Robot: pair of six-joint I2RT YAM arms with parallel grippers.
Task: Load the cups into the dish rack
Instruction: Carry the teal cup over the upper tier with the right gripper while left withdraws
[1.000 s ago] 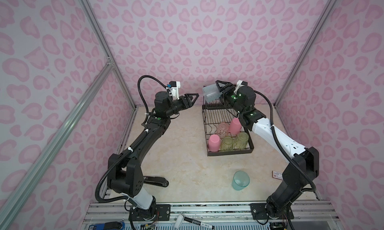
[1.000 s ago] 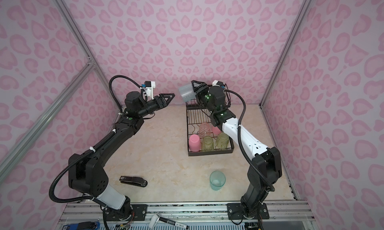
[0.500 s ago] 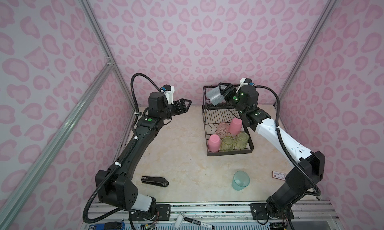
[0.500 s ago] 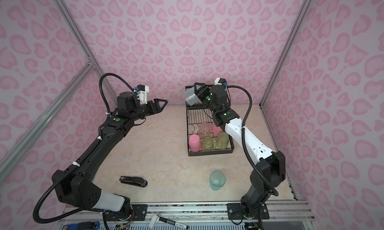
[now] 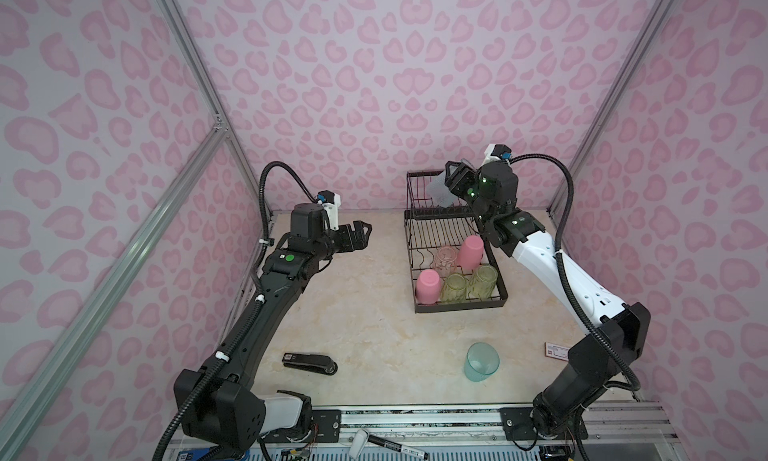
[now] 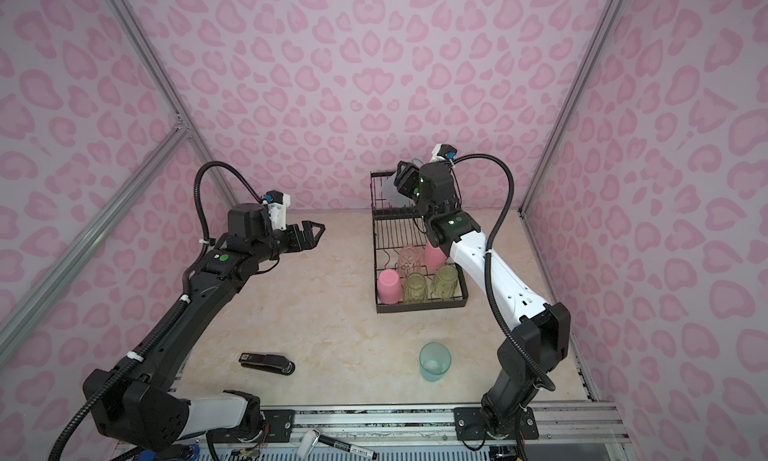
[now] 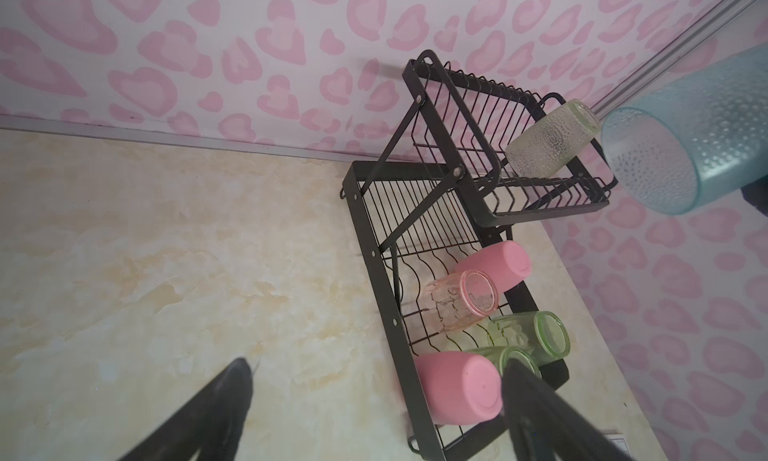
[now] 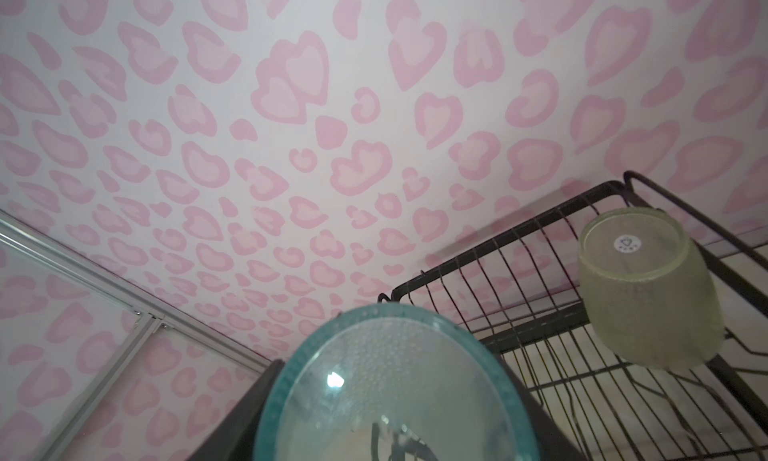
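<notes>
As viewed from the wrist cameras, found right jaws clamped on a translucent teal cup [image 8: 395, 388], held tilted near the upper basket of the dish rack [image 5: 461, 306]. Noted one yellow-green cup [image 7: 552, 141] tilted in that basket. Found left jaws apart and empty, well clear of the rack. Counted five cups in the lower tier below right jaws: a pink cup [image 5: 471, 252], a clear orange-pink cup [image 5: 445, 260], a second pink cup [image 5: 428, 286], two more yellow-green cups [image 5: 454, 287] [image 5: 483, 281]. Recorded a second teal cup [image 5: 481, 361] upright on the surface [image 5: 353, 305], well apart from both jaws. Logged a stapler [image 5: 309, 362] there too.
</notes>
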